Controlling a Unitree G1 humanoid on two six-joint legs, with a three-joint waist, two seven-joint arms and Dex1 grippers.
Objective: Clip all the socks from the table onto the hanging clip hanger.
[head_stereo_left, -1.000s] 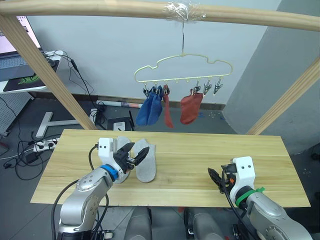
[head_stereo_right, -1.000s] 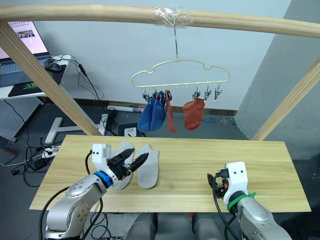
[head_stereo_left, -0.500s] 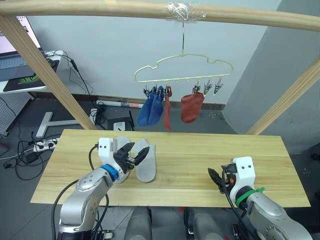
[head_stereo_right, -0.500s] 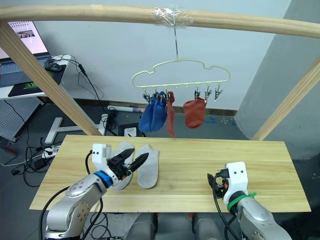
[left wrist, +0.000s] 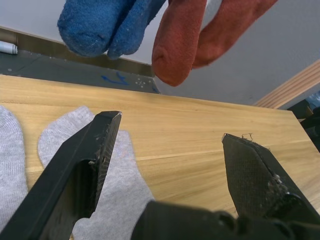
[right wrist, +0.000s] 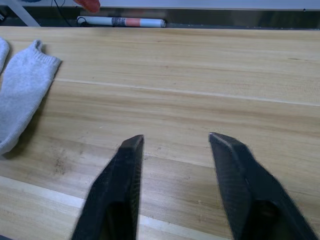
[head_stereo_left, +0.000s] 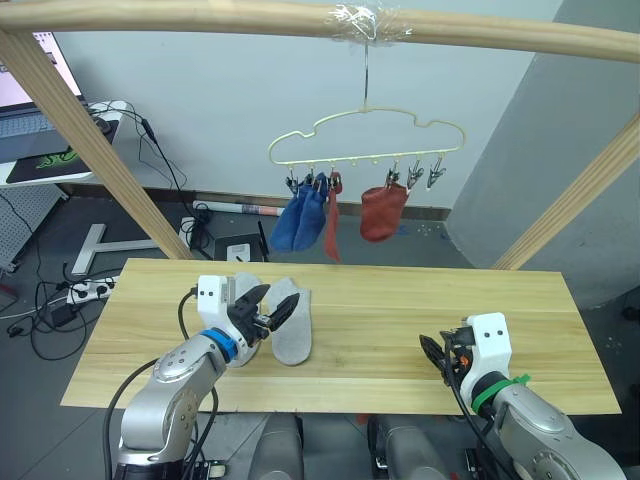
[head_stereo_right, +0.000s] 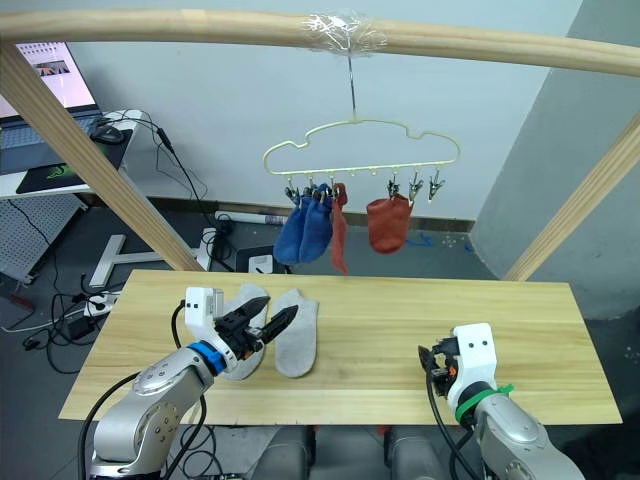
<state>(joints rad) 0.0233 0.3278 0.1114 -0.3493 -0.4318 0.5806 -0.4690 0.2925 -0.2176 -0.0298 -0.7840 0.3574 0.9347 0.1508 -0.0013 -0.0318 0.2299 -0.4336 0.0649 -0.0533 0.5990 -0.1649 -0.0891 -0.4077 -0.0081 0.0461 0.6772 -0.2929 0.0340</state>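
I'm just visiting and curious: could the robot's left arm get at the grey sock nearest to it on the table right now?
Probably yes. The left gripper is open just above the grey socks on the table, with nothing between them.

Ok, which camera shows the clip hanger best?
Either eye view: the whole clip hanger shows there, hook, clips and four hung socks. The left wrist view catches just the dangling sock tips; the right wrist view, a red scrap.
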